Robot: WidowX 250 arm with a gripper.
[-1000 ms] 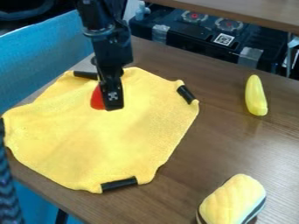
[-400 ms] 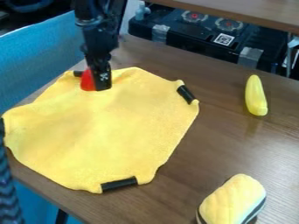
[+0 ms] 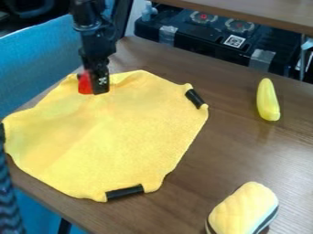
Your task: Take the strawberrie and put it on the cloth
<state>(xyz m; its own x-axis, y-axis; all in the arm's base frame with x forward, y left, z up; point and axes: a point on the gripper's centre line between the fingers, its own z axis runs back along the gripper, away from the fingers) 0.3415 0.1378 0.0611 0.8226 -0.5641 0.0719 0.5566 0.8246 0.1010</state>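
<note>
The gripper [image 3: 94,87] has the strawberry [image 3: 84,85] pinched, red poking out camera-left! The cloth [image 3: 116,137] spreads mostly camera-side of it; easing down, then letting go, should do.

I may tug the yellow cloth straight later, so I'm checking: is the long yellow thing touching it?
Apart. In the camera view, a stretch of brown tabletop shows between the yellow cloth and the long yellow thing.
</note>
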